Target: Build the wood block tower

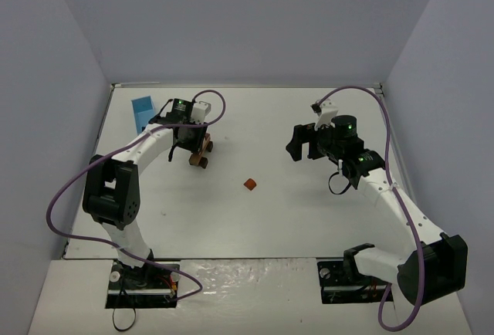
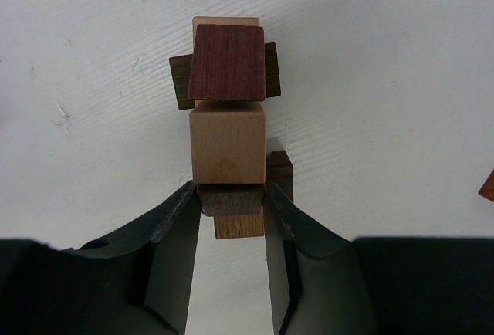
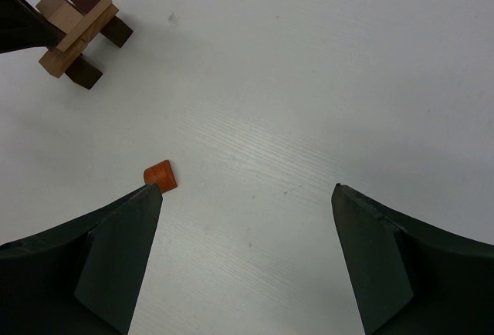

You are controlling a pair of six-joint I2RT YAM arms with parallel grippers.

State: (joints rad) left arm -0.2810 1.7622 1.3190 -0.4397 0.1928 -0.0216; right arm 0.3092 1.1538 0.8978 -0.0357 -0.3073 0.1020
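My left claw (image 2: 230,196) grips a dark block (image 2: 231,203) of the tower (image 2: 228,140), and my right claw (image 3: 245,190) stands open.

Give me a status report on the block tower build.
Done: a tower of several crossed wooden pieces stands near the light blue box. In hand: the left gripper is closed on a dark brown block at the tower's near side. Left: one reddish-orange block lies alone mid-table, apart from the tower, and the right gripper is open and empty.
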